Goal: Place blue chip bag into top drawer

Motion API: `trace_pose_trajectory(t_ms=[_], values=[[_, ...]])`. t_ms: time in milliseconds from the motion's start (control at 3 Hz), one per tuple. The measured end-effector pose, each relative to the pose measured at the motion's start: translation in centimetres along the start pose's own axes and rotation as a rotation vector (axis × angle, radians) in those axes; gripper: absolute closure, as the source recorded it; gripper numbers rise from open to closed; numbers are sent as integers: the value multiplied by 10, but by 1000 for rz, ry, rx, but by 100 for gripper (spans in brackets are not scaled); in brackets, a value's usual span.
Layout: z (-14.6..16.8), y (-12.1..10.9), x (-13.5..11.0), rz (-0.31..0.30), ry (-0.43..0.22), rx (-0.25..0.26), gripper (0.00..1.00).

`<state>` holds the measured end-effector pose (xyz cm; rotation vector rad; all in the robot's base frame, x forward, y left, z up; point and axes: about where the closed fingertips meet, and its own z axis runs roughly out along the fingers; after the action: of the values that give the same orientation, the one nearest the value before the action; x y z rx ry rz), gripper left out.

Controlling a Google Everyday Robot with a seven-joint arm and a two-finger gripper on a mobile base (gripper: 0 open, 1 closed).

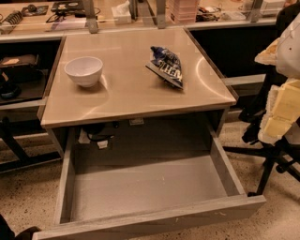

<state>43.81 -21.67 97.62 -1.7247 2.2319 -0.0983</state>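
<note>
The blue chip bag (166, 65) is a crinkled dark-blue foil bag with white lettering. It lies on the right half of the tabletop (131, 93). The top drawer (150, 187) is pulled wide open below the table's front edge, and its grey bottom holds a black cable and small white items at the back left. My gripper (279, 115) shows as pale cream parts at the right edge of the view. It is beside the table's right side, away from the bag and well above the drawer's height. It holds nothing that I can see.
A white bowl (84, 70) stands on the left of the tabletop. A black chair base (272, 159) stands on the floor right of the drawer. A counter with clutter (122, 14) runs behind the table. Dark shelving (18, 70) is at the left.
</note>
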Motion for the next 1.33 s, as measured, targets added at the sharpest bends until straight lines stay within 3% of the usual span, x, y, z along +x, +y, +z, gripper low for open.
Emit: trace_pose_trajectory(t_ms=[333, 667, 1333], values=[[0, 0, 0, 0, 0, 1, 0], [17, -26, -13, 21, -4, 5, 0], [44, -106, -65, -35, 75, 60, 0]])
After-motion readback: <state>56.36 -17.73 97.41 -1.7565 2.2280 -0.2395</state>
